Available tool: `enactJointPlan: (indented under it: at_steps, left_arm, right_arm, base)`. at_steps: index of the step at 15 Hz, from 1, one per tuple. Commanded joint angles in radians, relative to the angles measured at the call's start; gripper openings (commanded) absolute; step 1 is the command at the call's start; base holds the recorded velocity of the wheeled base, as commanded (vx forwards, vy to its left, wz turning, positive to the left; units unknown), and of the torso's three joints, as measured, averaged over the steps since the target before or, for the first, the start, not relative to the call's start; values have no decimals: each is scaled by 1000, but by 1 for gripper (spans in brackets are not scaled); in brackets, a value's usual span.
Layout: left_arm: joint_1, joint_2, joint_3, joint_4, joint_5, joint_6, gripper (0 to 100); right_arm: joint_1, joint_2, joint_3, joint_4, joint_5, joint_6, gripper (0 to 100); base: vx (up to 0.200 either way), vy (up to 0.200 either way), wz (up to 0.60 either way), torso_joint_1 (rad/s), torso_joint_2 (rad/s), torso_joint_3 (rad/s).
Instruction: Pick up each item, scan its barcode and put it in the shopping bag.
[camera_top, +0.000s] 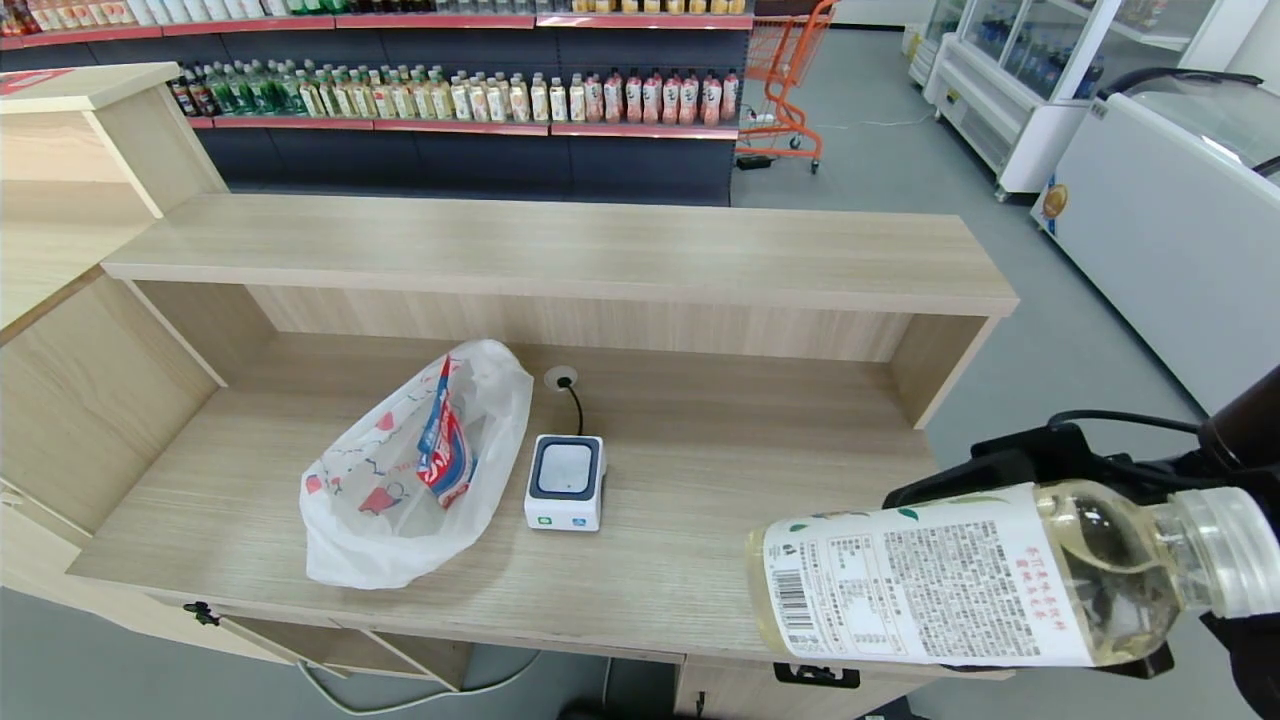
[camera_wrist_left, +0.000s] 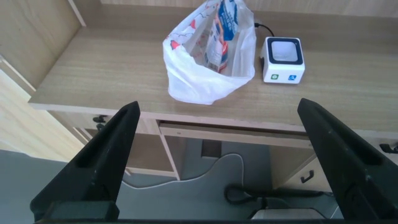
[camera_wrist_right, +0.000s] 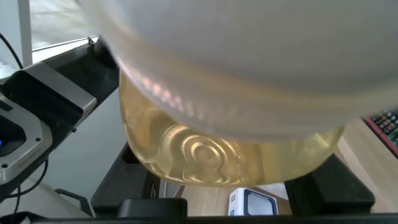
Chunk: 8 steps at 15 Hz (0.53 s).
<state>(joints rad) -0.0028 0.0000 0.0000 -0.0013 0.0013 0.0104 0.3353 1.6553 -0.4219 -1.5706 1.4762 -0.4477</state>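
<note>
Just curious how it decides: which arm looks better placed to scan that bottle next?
Right. The right gripper holds the bottle sideways, barcode showing, near the counter with the scanner. The left gripper hangs open and empty before the counter's front.

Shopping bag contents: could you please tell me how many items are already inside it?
1. A red, white and blue packet sits inside the shopping bag, on the counter left of the scanner. Folds may hide more. The bottle is held outside it.
</note>
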Motion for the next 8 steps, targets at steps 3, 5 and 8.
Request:
enactJointPlan:
  at_steps: [3, 5, 8]
  left_arm:
    - [0, 0, 0, 0, 0, 0, 100]
    - [0, 0, 0, 0, 0, 0, 100]
    - [0, 2, 0, 0, 0, 0, 100]
  right_arm:
    - [1, 18, -38, 0, 27, -16, 0]
    - [1, 23, -54, 0, 38, -29, 0]
    - [1, 29, -78, 0, 95, -108, 0]
  base:
    - [0, 0, 0, 0, 0, 0]
    - [0, 0, 0, 0, 0, 0]
    - [0, 0, 0, 0, 0, 0]
